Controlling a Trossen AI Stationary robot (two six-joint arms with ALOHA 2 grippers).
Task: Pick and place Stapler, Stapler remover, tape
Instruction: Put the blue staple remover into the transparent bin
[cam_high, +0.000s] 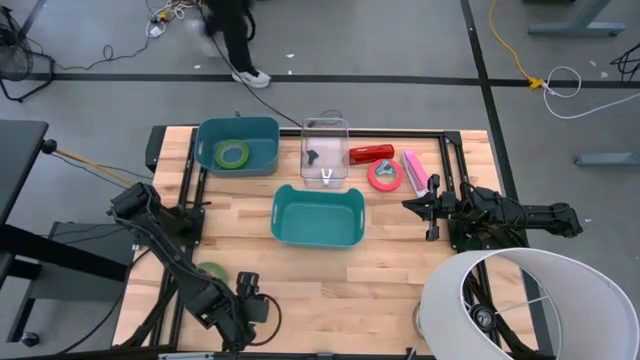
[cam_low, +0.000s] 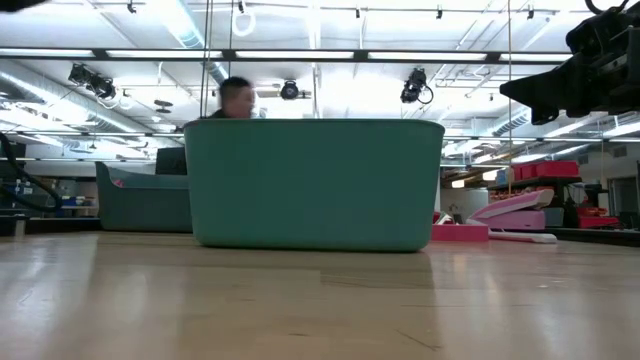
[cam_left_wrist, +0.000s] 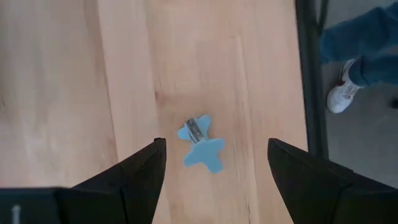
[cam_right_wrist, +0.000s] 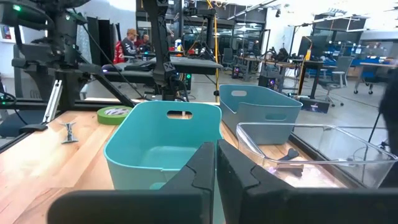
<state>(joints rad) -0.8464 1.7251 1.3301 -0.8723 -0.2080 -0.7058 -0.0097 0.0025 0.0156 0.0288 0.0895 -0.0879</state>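
A blue staple remover (cam_left_wrist: 200, 144) lies flat on the wood near the table's near edge, also visible in the right wrist view (cam_right_wrist: 68, 132). My left gripper (cam_left_wrist: 216, 143) hovers above it, pointing steeply down and open, one finger on either side and clear of it; in the high view (cam_high: 245, 303) it hides the remover. One green tape roll (cam_high: 212, 270) lies flat beside the left arm. Another green roll (cam_high: 232, 153) lies in the grey-blue bin (cam_high: 262, 128). The pinkish-red tape (cam_high: 385, 175), a red stapler (cam_high: 372, 153) and a pink stapler (cam_high: 415, 170) lie at the far right. My right gripper (cam_right_wrist: 216, 158) waits at the right, shut.
A teal bin (cam_high: 318, 240) stands mid-table, and a clear bin (cam_high: 325, 125) with a dark item inside stands behind it. A white lampshade (cam_high: 520, 300) covers the near right corner. A person's shoe (cam_left_wrist: 341, 98) stands on the floor just beyond the table edge (cam_left_wrist: 309, 74).
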